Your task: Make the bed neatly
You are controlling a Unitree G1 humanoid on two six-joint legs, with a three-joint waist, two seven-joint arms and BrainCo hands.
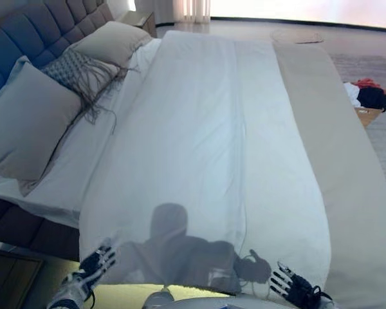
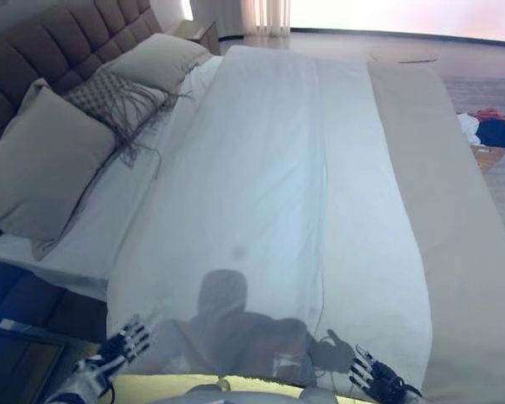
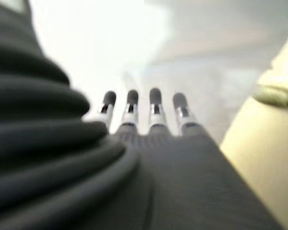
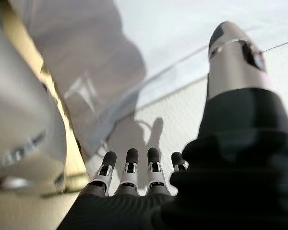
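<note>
A white duvet point(image 1: 206, 148) lies spread flat over the bed, reaching down to the near edge. Beside it on the right runs a beige cover strip point(image 1: 338, 154). At the headboard end on the left lie a large grey pillow point(image 1: 27, 122), a fringed patterned cushion point(image 1: 77, 71) and a second beige pillow point(image 1: 112, 42). My left hand point(image 1: 93, 265) hangs at the duvet's near left corner with straight fingers point(image 3: 129, 108), holding nothing. My right hand point(image 1: 296, 288) is at the near right edge, fingers point(image 4: 129, 167) straight and apart from the cloth.
A tufted dark headboard point(image 1: 32, 32) runs along the left. A basket of clothes point(image 1: 368, 100) stands on the floor at the far right. A small nightstand point(image 1: 140, 19) stands at the bed's far corner.
</note>
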